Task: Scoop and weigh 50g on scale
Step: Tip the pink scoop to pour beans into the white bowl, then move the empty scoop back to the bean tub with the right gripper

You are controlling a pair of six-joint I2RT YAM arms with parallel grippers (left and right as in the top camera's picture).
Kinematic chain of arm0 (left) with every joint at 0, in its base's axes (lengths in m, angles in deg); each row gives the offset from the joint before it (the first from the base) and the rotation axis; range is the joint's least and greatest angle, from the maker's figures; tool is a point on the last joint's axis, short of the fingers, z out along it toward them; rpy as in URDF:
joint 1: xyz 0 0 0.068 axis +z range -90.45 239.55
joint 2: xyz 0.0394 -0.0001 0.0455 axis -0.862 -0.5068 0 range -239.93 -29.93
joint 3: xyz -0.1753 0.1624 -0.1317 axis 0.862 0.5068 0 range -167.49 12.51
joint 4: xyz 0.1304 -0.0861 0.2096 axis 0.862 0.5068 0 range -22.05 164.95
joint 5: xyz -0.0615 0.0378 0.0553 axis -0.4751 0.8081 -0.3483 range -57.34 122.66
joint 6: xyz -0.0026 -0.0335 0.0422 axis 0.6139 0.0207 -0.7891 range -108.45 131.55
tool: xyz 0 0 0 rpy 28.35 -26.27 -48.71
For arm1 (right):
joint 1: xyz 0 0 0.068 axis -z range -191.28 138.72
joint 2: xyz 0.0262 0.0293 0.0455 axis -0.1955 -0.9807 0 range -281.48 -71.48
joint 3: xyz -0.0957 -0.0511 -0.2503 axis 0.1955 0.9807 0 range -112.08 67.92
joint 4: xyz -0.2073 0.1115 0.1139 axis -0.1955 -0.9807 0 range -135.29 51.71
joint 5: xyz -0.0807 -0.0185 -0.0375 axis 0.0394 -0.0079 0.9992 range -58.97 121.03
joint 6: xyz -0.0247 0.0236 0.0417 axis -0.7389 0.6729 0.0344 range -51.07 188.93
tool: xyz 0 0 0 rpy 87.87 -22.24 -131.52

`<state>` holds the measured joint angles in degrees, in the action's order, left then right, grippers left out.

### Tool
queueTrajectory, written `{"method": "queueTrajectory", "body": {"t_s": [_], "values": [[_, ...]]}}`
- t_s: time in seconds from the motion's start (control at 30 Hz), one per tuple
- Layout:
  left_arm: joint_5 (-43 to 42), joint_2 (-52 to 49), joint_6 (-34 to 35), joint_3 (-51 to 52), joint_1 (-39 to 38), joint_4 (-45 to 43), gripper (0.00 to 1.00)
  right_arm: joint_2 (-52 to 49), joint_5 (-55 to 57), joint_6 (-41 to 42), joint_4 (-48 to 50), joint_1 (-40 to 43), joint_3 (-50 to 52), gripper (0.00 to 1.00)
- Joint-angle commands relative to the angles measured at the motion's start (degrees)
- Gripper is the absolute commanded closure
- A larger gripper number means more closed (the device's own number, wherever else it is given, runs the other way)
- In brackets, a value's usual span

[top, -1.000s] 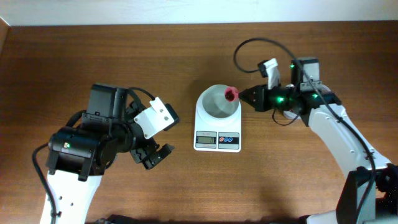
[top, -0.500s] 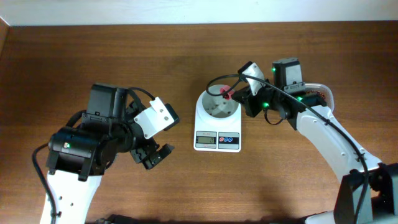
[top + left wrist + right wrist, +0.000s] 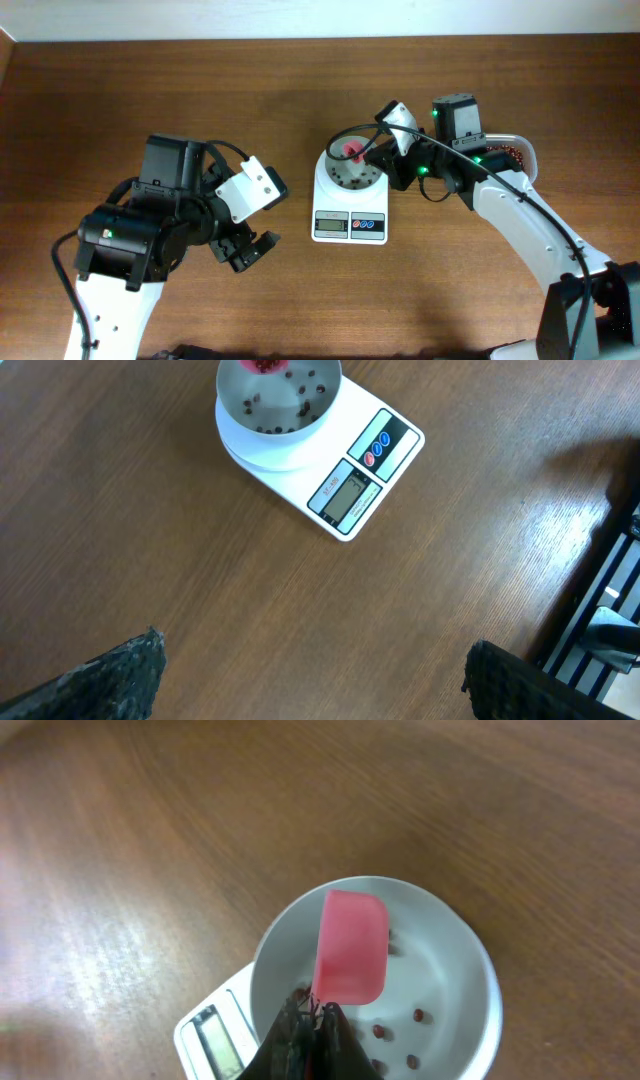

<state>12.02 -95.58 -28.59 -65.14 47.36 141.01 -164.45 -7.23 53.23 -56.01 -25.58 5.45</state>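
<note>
The white scale [image 3: 349,226] stands at mid-table, with several red beans [image 3: 352,178] scattered in its round bowl [image 3: 330,172]. My right gripper [image 3: 383,166] is shut on the handle of a pink scoop [image 3: 353,151], which it holds over the bowl. In the right wrist view the scoop [image 3: 352,945] turns a smooth pink face to the camera above the bowl [image 3: 465,975], and loose beans [image 3: 420,1016] lie beneath it beside my right gripper [image 3: 316,1018]. My left gripper [image 3: 250,250] stands open over bare wood, left of the scale [image 3: 365,470], with nothing between its fingers.
A clear tub of red beans [image 3: 512,156] sits at the right, mostly hidden behind the right arm. The scale's display and three round buttons [image 3: 368,224] face the front edge. A cable loops above the right wrist.
The right gripper swung left from beside the scale to over the bowl and tipped the scoop. Beans now lie in the bowl. The left arm stayed still.
</note>
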Motion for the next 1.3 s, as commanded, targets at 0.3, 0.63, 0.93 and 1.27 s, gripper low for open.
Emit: {"method": "queueTrajectory", "body": {"t_s": [0.3,0.63,0.93,1.27], "values": [[-1.0,0.2,-1.1,0.4,0.3,-0.1,0.01,-0.1,7.8,-0.2,-0.5,0.5,-0.8,0.96],[-1.0,0.2,-1.1,0.4,0.3,-0.1,0.01,-0.1,8.7,-9.0,-0.9,0.5,-0.8,0.96],[-1.0,0.2,-1.1,0.4,0.3,-0.1,0.01,0.4,3.1,-10.4,-1.4,0.5,-1.4,0.96],[-1.0,0.2,-1.1,0.4,0.3,-0.1,0.01,12.5,7.0,0.4,-7.6,10.5,-4.5,0.96]]}}
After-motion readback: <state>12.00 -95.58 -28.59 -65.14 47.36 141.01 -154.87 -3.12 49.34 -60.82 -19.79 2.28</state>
